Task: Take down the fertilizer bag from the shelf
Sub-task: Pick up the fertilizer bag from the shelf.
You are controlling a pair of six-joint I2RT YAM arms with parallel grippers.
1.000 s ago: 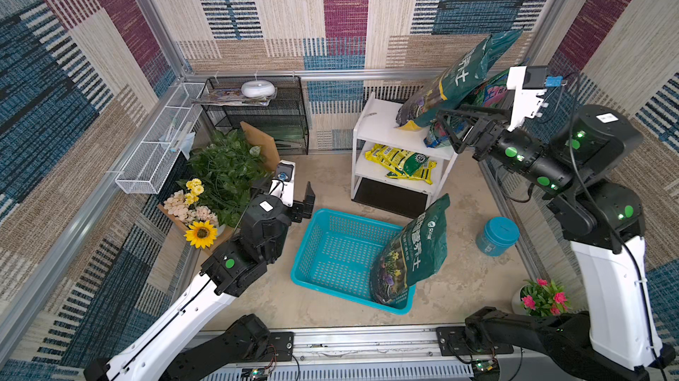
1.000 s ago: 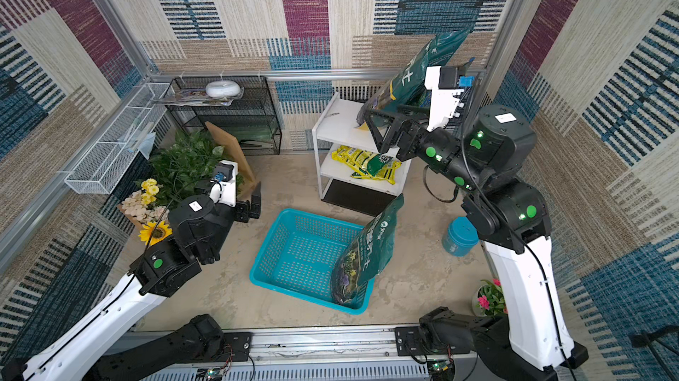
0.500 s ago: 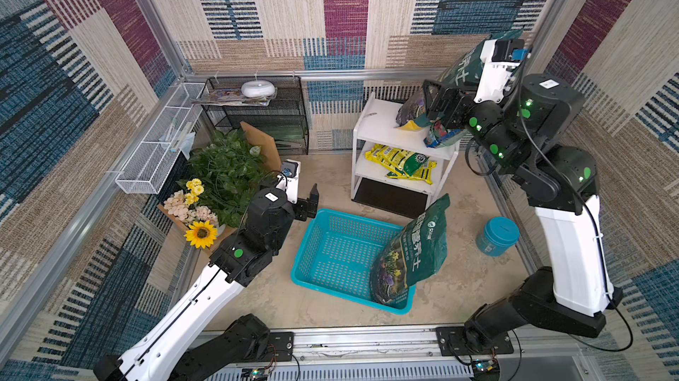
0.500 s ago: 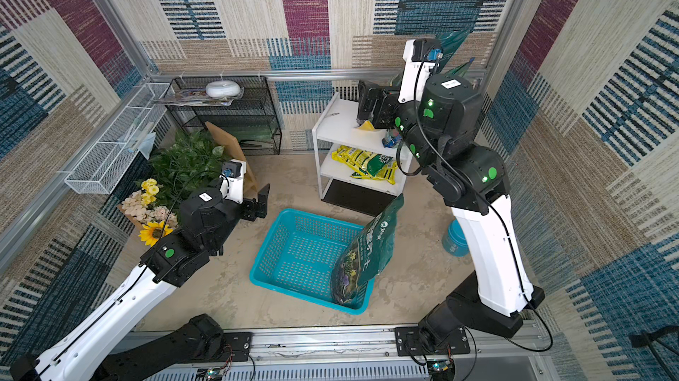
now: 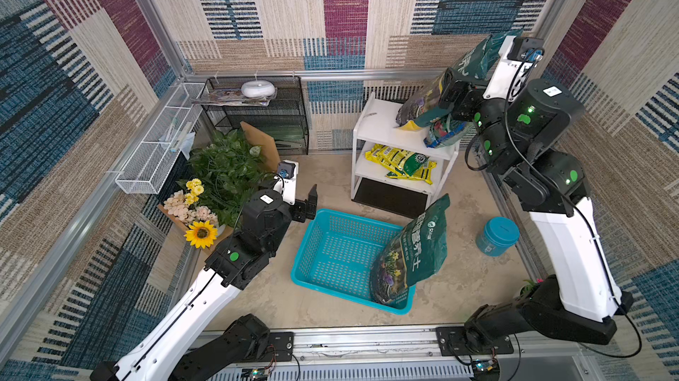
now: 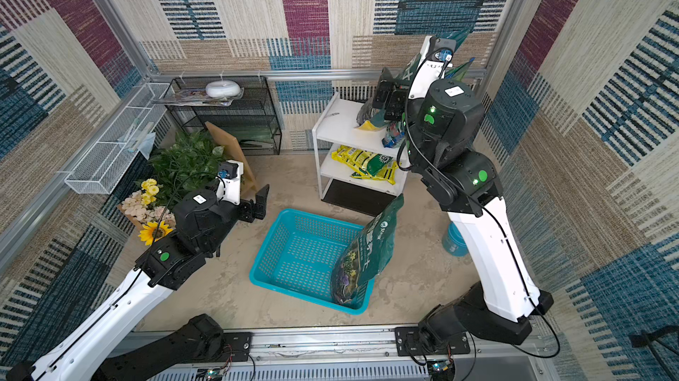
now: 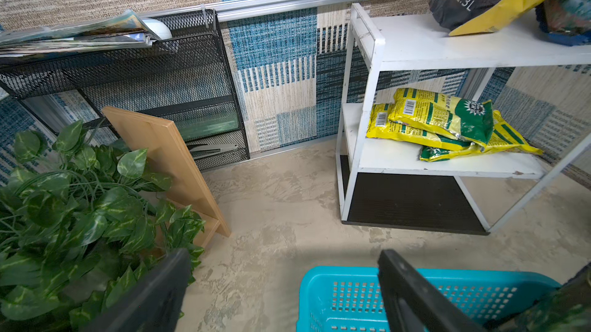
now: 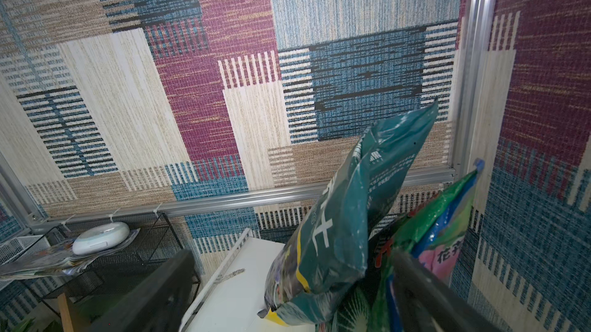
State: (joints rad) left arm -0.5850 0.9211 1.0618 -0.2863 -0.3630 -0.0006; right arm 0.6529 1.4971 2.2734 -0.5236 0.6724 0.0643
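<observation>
Dark green plastic fertilizer bag (image 5: 428, 103) leans on the top board of the small white shelf (image 5: 378, 125), just ahead of the wide-open jaws of the right gripper (image 8: 291, 252), seemingly lined up to grasp it; the jaws of the left gripper (image 7: 284, 255) hang open, empty

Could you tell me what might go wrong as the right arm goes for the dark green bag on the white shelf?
1. The dark green plastic bag leans tilted on the top board of the small white shelf. The open right gripper could topple it before closing.
2. The blue-and-green printed bag sits beside it at the board's front edge, seemingly touching, and might be dragged off.
3. The turquoise plastic basket below holds a green bag, which could block a drop.
</observation>
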